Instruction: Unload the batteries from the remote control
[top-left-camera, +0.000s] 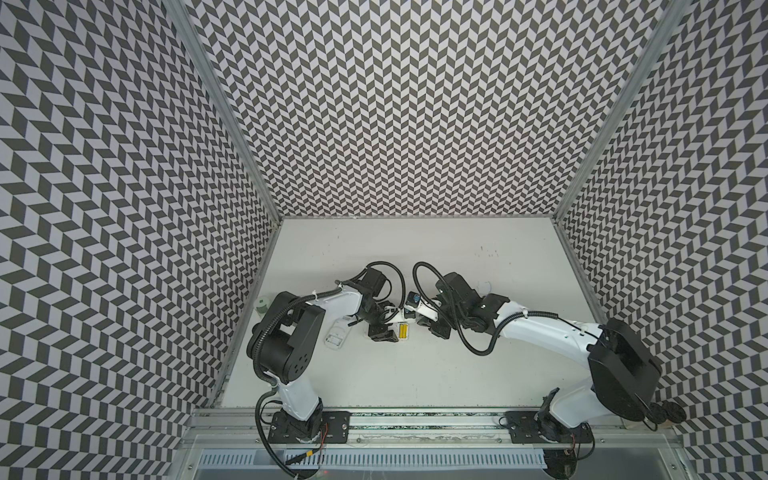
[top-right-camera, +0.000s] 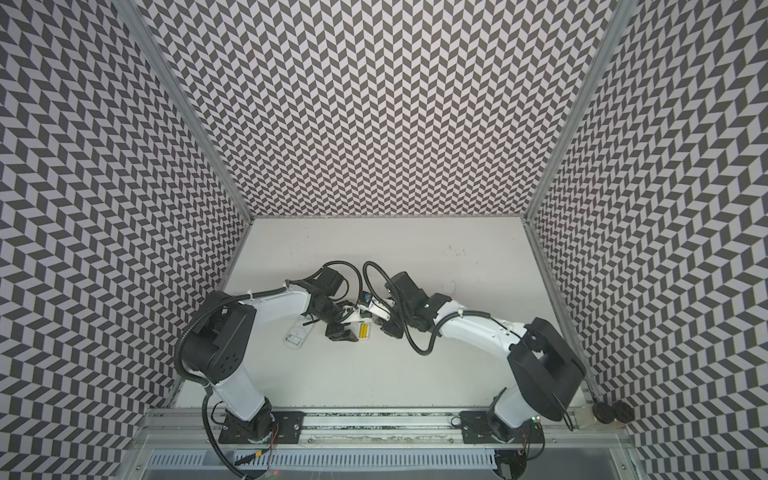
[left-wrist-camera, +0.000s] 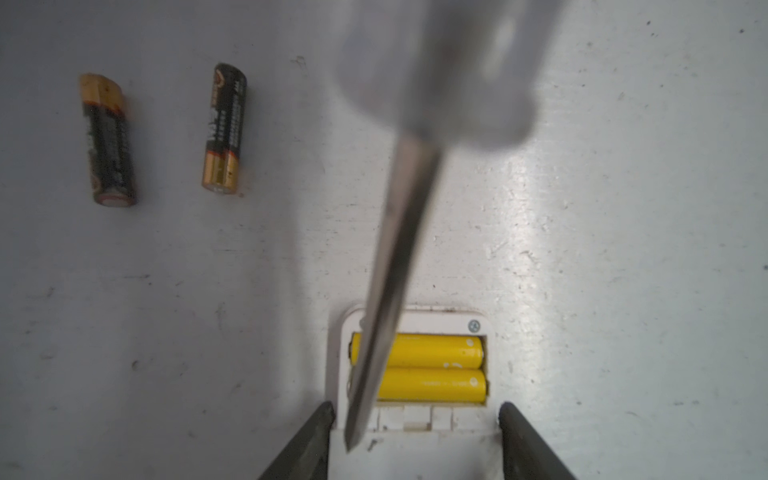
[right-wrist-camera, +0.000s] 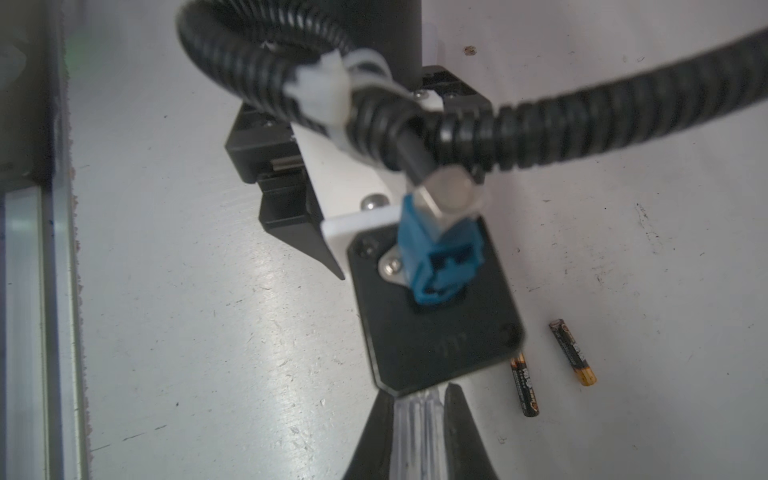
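My left gripper (left-wrist-camera: 415, 440) straddles the white plastic remote (left-wrist-camera: 415, 419) on the scuffed white tabletop (left-wrist-camera: 623, 249), jaws spread; my right gripper (right-wrist-camera: 419, 415) pinches the clear-handled metal screwdriver (left-wrist-camera: 390, 257). Chevron-patterned walls (top-left-camera: 415, 104) rise at twelve o'clock.

You are looking at a robot test cell in a lab, not a home. Three walls (top-left-camera: 415, 104) papered in a black-and-white chevron pattern box in a scuffed white table (top-left-camera: 415, 365). Aluminium posts (top-left-camera: 220, 104) frame the corners. Two white-and-black arms (top-right-camera: 232, 382) are bolted to a metal rail (top-left-camera: 415, 417) along the table's near edge, with corrugated cables (right-wrist-camera: 602, 120) looped over them.
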